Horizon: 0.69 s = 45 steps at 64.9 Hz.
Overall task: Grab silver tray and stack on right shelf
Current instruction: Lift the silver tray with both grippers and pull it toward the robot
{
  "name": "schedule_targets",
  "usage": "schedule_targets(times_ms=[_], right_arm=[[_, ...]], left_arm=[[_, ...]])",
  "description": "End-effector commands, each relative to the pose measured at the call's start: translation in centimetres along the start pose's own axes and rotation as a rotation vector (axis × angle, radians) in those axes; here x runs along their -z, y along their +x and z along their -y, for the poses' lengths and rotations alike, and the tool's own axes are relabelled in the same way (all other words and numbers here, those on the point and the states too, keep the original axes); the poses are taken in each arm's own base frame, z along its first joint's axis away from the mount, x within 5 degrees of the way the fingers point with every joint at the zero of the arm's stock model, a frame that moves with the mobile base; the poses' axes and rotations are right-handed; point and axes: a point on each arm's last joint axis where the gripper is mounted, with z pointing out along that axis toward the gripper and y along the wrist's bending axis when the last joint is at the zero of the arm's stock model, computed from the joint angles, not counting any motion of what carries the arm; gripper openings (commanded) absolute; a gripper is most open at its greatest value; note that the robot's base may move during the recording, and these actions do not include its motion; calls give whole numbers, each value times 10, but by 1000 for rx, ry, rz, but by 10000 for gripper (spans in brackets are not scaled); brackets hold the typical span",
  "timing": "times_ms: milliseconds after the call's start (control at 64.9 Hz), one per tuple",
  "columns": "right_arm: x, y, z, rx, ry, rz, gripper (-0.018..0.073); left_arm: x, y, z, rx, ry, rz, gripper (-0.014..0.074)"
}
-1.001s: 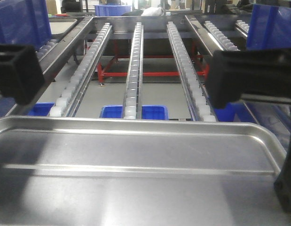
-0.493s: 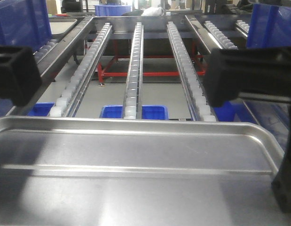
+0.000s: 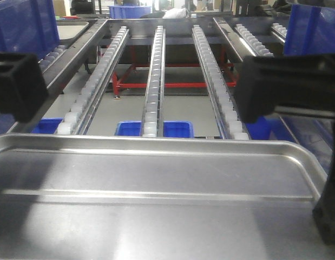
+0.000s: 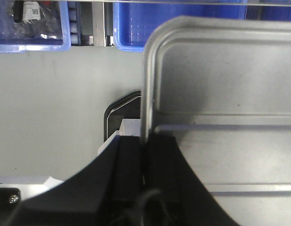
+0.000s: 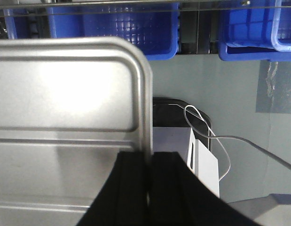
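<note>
The silver tray (image 3: 156,179) fills the lower half of the front view, held level in the air just short of the right shelf (image 3: 154,70), whose white roller tracks run away from me above red framework. In the left wrist view my left gripper (image 4: 146,139) is shut on the silver tray's (image 4: 220,84) left rim, with one finger on each side of it. My right gripper (image 5: 149,155) is shut the same way on the silver tray's (image 5: 65,94) right rim. Long ribs cross the tray floor. Black arm blocks (image 3: 286,89) hang above the tray at both sides.
Blue bins (image 3: 178,128) sit on the floor under the shelf's near end. Tall blue crates stand at the left (image 3: 21,24) and at the right (image 3: 313,27). A white box with a grey cable (image 5: 201,160) lies below the right gripper. More roller lanes (image 3: 254,40) flank the shelf.
The black block of the left arm has barely moved compared with a second ago. The tray and the right arm have barely moved.
</note>
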Motion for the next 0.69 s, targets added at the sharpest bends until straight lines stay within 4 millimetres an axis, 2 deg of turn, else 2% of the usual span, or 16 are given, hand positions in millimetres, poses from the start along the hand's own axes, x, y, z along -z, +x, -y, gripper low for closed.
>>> schedule_targets(times_ms=[0, 678], right_arm=[[10, -5, 2, 11, -4, 45, 59], [10, -5, 3, 11, 4, 43, 59]], left_arm=[[11, 3, -16, -13, -129, -20, -100], [11, 3, -16, -13, -129, -20, -100]])
